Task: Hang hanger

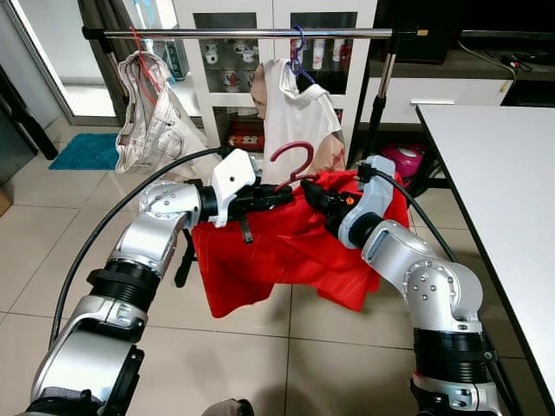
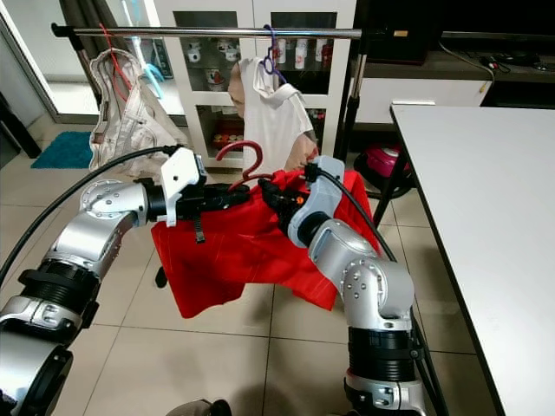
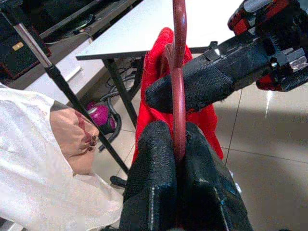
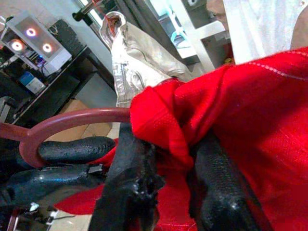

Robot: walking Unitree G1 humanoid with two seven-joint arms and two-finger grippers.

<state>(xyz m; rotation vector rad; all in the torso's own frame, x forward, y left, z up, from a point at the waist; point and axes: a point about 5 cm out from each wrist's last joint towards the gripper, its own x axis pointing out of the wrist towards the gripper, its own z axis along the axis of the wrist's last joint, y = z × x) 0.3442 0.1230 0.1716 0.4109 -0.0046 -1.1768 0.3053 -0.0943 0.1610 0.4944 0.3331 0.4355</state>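
A dark red hanger [image 1: 293, 159] carries a red garment [image 1: 286, 247] that I hold up between both arms, below the metal rail [image 1: 260, 33]. My left gripper [image 1: 279, 198] is shut on the hanger's left arm, just beside its neck. From the other side my right gripper [image 1: 314, 196] is shut on a bunched fold of the red garment [image 4: 173, 130] at the hanger's shoulder. The hook points up, well beneath the rail and in front of a white shirt [image 1: 295, 117] on a purple hanger [image 1: 297, 52].
A beige garment [image 1: 152, 121] hangs at the rail's left end. The rail stands on a black post [image 1: 378, 95] at the right. A white table [image 1: 503, 199] runs along the right side. A white cabinet [image 1: 260, 61] and a pink vacuum [image 1: 401, 161] sit behind.
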